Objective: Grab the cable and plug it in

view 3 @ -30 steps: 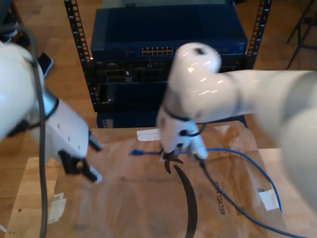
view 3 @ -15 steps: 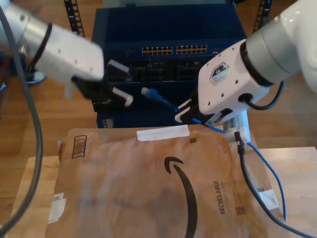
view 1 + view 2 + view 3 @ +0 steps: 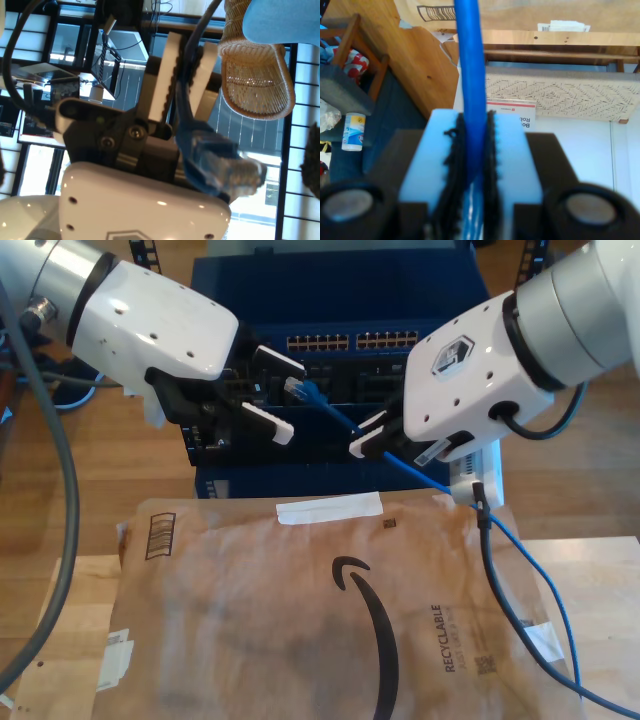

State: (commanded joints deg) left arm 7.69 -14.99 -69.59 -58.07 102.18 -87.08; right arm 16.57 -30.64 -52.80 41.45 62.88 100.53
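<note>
The cable (image 3: pixel 338 420) is thin and bright blue. In the exterior view it runs from the right of the table up to the rack front. My second gripper (image 3: pixel 362 445) is shut on it a short way behind its plug (image 3: pixel 297 390). The second wrist view shows those fingers (image 3: pixel 512 155) clamped on the cable (image 3: pixel 470 60). My first gripper (image 3: pixel 296 400) comes in from the exterior view's left and stands open, with the plug between its fingertips. The first wrist view looks at my second gripper (image 3: pixel 191 45) holding the cable (image 3: pixel 186 100), the clear-blue plug (image 3: pixel 225 167) nearest.
A dark blue network switch with rows of ports (image 3: pixel 350 341) sits in the rack just behind the plug. A brown paper mailer (image 3: pixel 330 620) covers the wooden table. A thicker black cable (image 3: pixel 497 590) hangs from my second arm beside the blue slack.
The cable end has risen from the paper to the rack front in my second gripper. My first gripper has moved toward the exterior view's right, bringing its open fingers around the plug.
</note>
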